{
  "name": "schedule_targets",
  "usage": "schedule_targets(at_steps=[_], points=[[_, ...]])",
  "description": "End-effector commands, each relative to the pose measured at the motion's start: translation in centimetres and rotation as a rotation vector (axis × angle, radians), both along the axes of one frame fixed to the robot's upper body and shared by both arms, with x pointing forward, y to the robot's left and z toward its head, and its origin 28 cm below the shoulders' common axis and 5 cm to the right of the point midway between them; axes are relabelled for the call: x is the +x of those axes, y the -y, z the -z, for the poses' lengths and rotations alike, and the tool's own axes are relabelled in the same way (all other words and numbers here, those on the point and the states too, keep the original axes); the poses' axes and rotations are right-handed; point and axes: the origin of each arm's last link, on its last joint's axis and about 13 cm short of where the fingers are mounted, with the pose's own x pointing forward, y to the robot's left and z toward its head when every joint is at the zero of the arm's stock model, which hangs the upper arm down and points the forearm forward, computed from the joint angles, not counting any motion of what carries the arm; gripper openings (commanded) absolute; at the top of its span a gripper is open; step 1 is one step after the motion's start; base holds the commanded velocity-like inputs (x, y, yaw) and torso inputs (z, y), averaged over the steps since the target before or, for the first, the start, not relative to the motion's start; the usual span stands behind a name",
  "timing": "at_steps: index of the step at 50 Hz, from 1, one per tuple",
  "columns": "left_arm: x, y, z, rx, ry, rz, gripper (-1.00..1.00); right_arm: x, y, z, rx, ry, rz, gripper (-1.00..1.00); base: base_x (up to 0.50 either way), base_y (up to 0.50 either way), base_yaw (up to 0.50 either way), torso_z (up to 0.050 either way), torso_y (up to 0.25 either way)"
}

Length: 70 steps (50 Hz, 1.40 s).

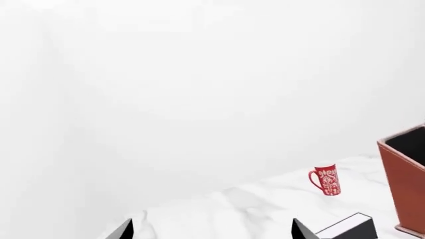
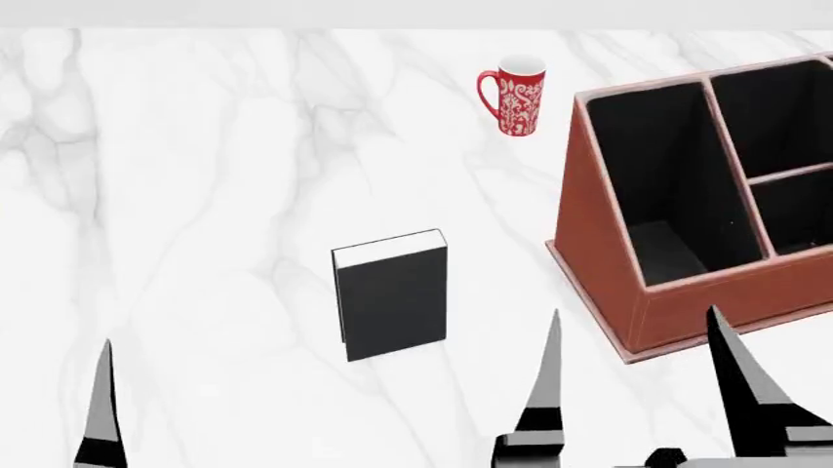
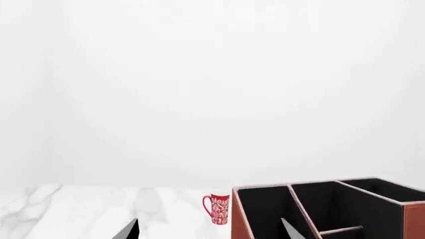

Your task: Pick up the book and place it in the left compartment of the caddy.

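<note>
The black book (image 2: 390, 297) with white page edges stands on the marble table, left of the caddy (image 2: 592, 234). The caddy is a reddish-brown box, and its long left compartment (image 2: 657, 175) is empty. My right gripper (image 2: 645, 390) is open and empty, hanging in front of the caddy's near left corner. Of my left gripper only one finger (image 2: 101, 409) shows, far left of the book. In the left wrist view the gripper (image 1: 212, 231) is open, with the book (image 1: 349, 229) and caddy (image 1: 401, 189) off to one side. The right wrist view shows the open gripper (image 3: 210, 230) facing the caddy (image 3: 408, 216).
A red-and-white patterned mug (image 2: 514, 97) stands behind the book, near the caddy's far left corner; it also shows in both wrist views (image 1: 327, 180) (image 3: 218, 208). The white marble table (image 2: 195, 195) stretches left of the book. The caddy's two shorter sections (image 2: 781, 166) lie in its middle.
</note>
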Motion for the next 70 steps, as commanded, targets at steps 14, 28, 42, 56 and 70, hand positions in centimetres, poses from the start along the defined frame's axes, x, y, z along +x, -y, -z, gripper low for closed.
schedule_targets(at_steps=[14,28,42,56,70], points=[[-3.2,-0.6,-4.8,0.045,0.216,-0.075,1.0,-4.8,0.4,-6.8,0.055,0.256,0.006,1.0,0.0,0.0,0.0,0.0,0.0],[-4.3,-0.6,-4.7,0.08,0.298,-0.088,1.0,-7.3,0.5,-7.9,0.118,0.338,-0.001,1.0,0.0,0.0,0.0,0.0,0.0],[-6.0,-1.5,-4.4,0.09,0.366,-0.145,1.0,-8.6,1.4,-9.0,0.13,0.421,0.029,1.0,0.0,0.0,0.0,0.0,0.0],[-9.5,-2.9,-4.0,0.098,0.437,-0.24,1.0,-8.6,1.2,-9.1,0.178,0.434,0.054,1.0,0.0,0.0,0.0,0.0,0.0],[-8.7,-2.7,-4.0,0.088,0.431,-0.229,1.0,-8.6,1.2,-9.4,0.215,0.442,0.091,1.0,0.0,-0.23,0.0,0.0,0.0]])
